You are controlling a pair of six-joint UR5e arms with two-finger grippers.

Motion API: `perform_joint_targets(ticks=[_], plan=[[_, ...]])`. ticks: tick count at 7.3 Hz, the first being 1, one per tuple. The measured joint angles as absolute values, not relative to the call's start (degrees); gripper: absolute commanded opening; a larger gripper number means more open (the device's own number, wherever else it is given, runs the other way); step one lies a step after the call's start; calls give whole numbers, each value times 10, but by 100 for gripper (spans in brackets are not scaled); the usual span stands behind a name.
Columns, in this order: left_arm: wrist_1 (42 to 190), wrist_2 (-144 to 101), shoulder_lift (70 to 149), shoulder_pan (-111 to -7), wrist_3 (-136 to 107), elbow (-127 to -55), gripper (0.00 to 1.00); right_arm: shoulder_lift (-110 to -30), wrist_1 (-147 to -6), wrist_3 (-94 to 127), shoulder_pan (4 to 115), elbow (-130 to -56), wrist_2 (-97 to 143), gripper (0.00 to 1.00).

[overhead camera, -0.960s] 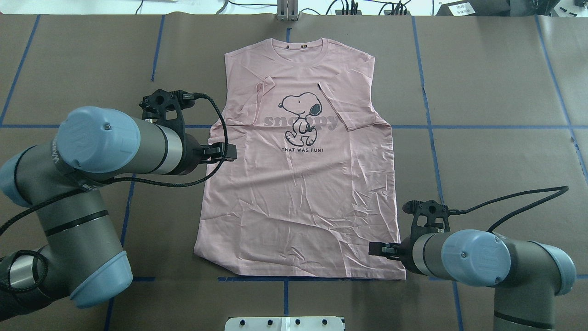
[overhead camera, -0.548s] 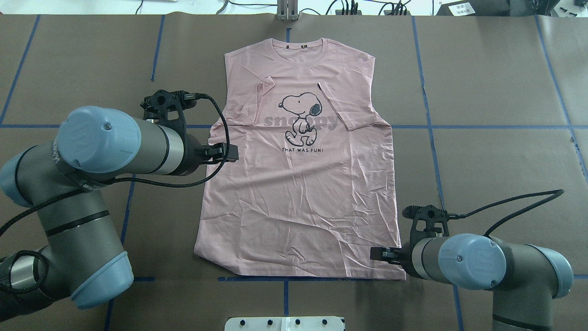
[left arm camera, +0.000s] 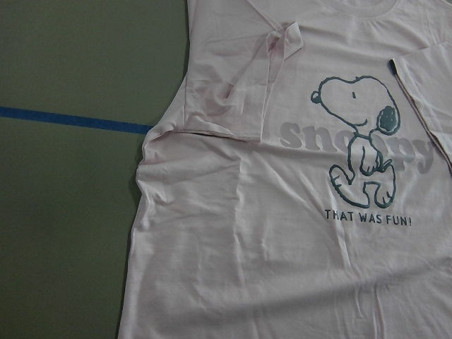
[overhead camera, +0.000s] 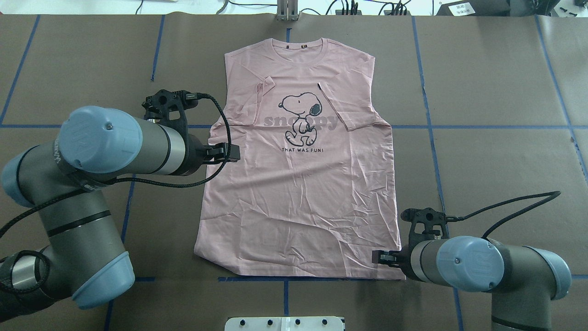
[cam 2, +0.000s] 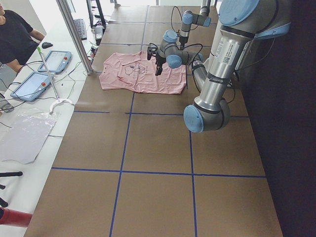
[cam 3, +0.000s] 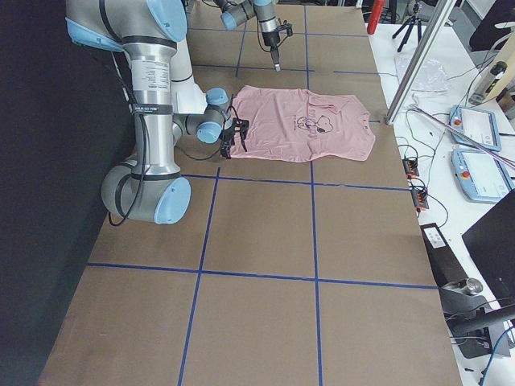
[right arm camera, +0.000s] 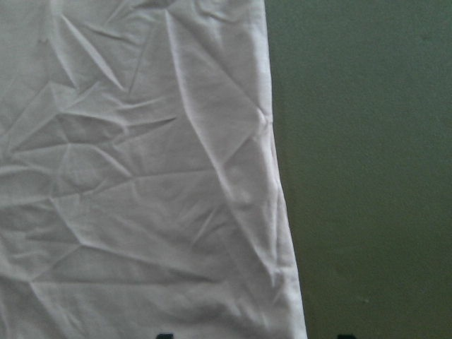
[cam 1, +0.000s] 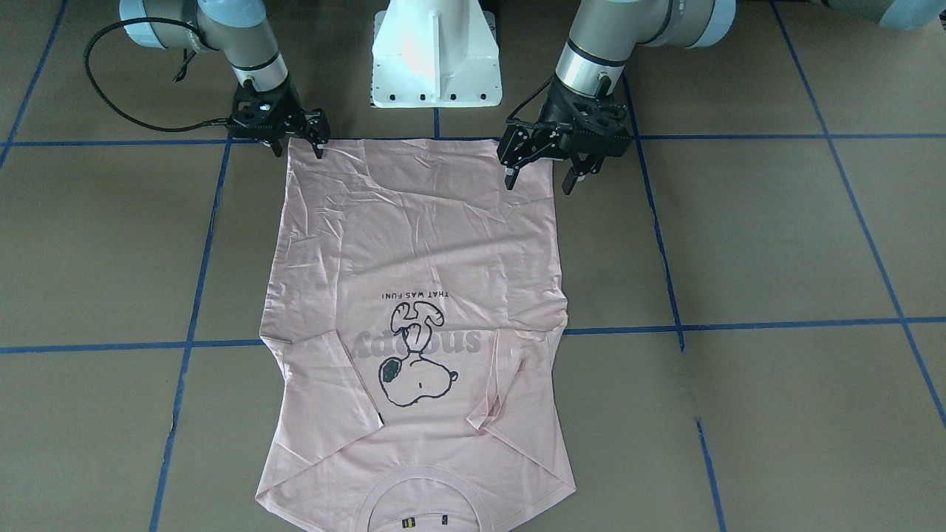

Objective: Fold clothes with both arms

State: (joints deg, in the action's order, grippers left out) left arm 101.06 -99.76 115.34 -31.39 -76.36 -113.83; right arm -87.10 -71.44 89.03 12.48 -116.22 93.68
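Note:
The pale pink T-shirt [overhead camera: 298,197] lies flat on the table, dog print up, both sleeves folded in over the chest, collar at the far side. It also shows in the front view [cam 1: 414,222]. My left gripper [cam 1: 538,185] is open and empty, held high over the shirt's left side edge [overhead camera: 228,153]; its wrist view looks down on the print [left arm camera: 360,148]. My right gripper [cam 1: 298,151] is open and empty, low at the shirt's near right hem corner [overhead camera: 380,258]. The right wrist view shows the shirt's wrinkled right edge [right arm camera: 275,183] close up.
Brown table cover with blue tape lines [overhead camera: 432,127]. The white pedestal base [cam 1: 436,59] stands at the near edge. A metal post [overhead camera: 287,11] and cables sit beyond the collar. Tablets [cam 2: 54,61] and an operator [cam 2: 15,34] are past the far edge.
My right gripper has moved slightly toward the near hem corner of the shirt. My left gripper has shifted a little to the right. The shirt has not moved.

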Motion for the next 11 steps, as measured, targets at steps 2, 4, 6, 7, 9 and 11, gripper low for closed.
perform_joint_targets(ticks=[2, 4, 6, 7, 9, 11], plan=[[1011, -998, 1154, -314, -763, -1138, 100, -872, -713, 890, 124, -1164, 936, 0], [1011, -998, 1156, -314, -763, -1135, 100, -872, -712, 890, 123, -1165, 931, 30], [1011, -998, 1156, -314, -762, -1135, 100, -874, -712, 890, 120, -1165, 929, 100], [1011, -998, 1157, -314, -762, -1136, 100, -875, -712, 890, 117, -1165, 928, 100], [1010, -998, 1157, -313, -763, -1138, 100, -882, -713, 890, 113, -1164, 931, 100], [1010, -998, 1159, -312, -763, -1138, 100, -884, -714, 890, 113, -1163, 934, 100]])
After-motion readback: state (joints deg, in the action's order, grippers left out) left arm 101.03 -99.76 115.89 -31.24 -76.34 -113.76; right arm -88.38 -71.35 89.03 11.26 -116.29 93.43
